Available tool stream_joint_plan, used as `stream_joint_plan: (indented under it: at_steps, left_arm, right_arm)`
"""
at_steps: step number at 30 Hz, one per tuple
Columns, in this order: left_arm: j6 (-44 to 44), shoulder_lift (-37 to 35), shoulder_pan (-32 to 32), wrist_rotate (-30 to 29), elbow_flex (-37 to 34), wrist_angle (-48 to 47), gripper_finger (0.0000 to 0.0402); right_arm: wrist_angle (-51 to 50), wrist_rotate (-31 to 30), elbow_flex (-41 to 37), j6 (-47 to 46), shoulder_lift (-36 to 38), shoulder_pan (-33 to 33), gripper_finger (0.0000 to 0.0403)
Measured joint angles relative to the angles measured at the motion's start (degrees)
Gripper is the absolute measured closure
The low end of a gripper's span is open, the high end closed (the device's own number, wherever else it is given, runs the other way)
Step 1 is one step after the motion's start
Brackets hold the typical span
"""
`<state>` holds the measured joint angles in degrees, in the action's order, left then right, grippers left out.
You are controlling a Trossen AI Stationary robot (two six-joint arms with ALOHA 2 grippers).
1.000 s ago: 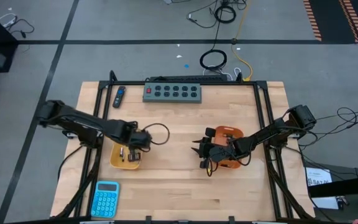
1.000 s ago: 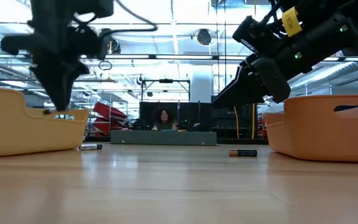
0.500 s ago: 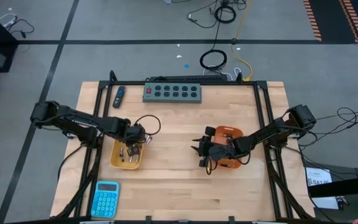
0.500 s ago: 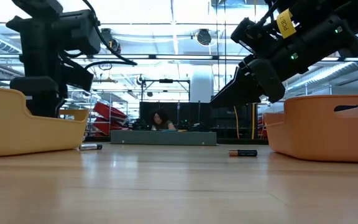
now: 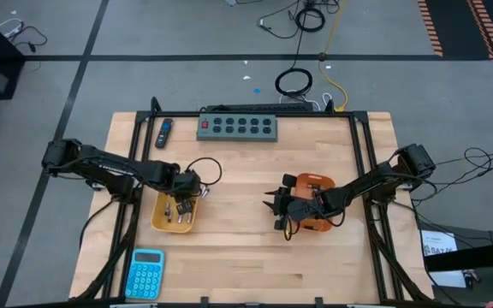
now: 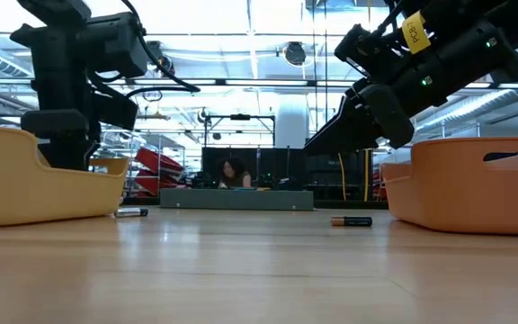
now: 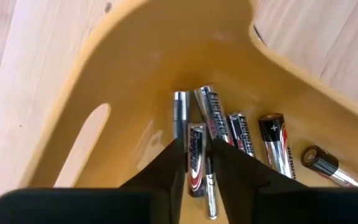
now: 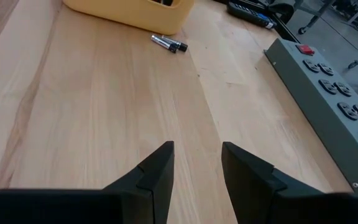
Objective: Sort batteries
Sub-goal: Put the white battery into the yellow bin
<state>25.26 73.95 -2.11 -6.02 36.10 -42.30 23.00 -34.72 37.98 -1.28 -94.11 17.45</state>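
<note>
The yellow bin point(image 5: 175, 216) at the table's left holds several batteries point(image 7: 241, 134), silvery with dark bands. My left gripper point(image 7: 197, 148) points down into it, slightly open. One battery point(image 7: 196, 169) lies on the bin floor between its fingers, with a gap showing beside it. My right gripper point(image 8: 197, 149) hovers open over bare wood, just left of the orange bin point(image 5: 317, 214), with nothing between its fingers. Two batteries point(image 8: 169, 43) lie on the table beside the yellow bin. Another battery point(image 6: 352, 220) lies on the table by the orange bin's left side.
A grey power strip point(image 5: 238, 127) lies along the far edge, with a blue-and-black stick gadget point(image 5: 164, 133) to its left. A blue calculator point(image 5: 146, 274) sits at the near left corner. Mostly bare wood lies between the two bins. A person sits beyond the table point(image 6: 232, 171).
My left gripper has gone down into the yellow bin, drawing back a little toward the table's left edge. In the low view its fingertips have sunk behind the bin's wall. It has kept still for the last half second.
</note>
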Motion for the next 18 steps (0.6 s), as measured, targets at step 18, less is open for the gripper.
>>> stream_joint_plan:
  at_steps: [18]
  left_arm:
    - [-0.1,-1.7,-0.5,0.6,11.4,-10.9,0.029]
  right_arm:
    - [0.8,0.2,0.0,0.1,0.0,0.0,0.0277]
